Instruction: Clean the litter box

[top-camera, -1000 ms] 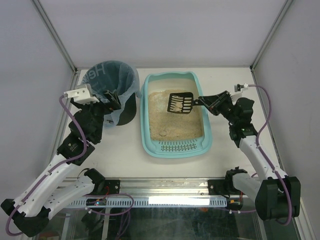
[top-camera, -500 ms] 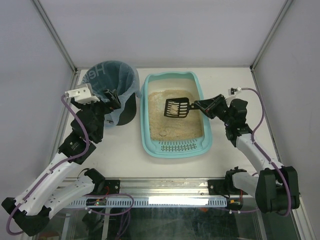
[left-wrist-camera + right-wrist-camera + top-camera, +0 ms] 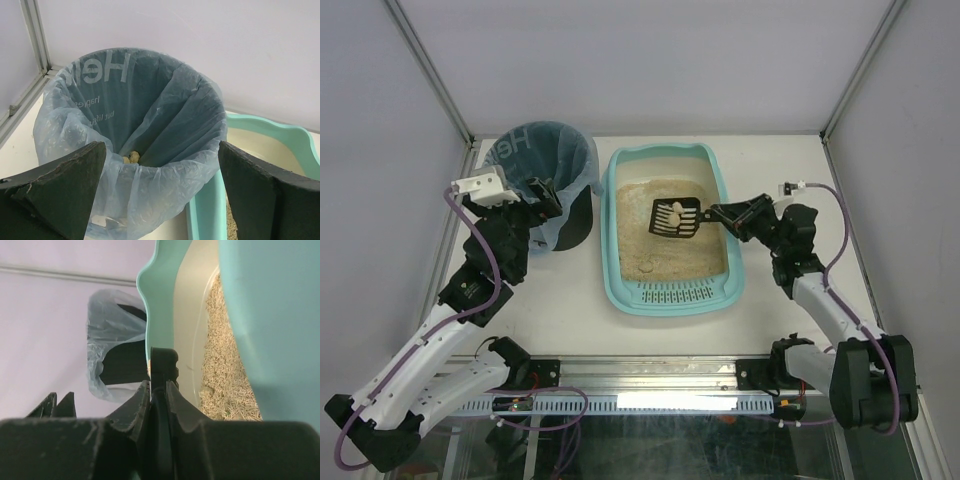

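The light teal litter box [image 3: 616,285] lies mid-table, its slotted grate [image 3: 672,293] at the near end, beige litter [image 3: 665,258] inside. My right gripper [image 3: 721,212] is shut on the handle of a black slotted scoop [image 3: 675,217], held over the litter with two pale clumps [image 3: 673,211] on it. The right wrist view shows the scoop handle [image 3: 163,390] edge-on between my fingers, beside the box's wall [image 3: 260,315]. A clump [image 3: 645,266] lies in the litter. My left gripper [image 3: 542,200] is open around the near rim of the bin [image 3: 165,165].
The round dark bin with a bluish bag liner [image 3: 548,160] stands left of the litter box, and pale clumps [image 3: 131,158] lie at its bottom. Metal frame posts [image 3: 430,70] and white walls bound the table.
My right gripper has tilted and lowered the scoop slightly toward the near side. The litter on it has sifted down to two clumps. The left arm has barely moved.
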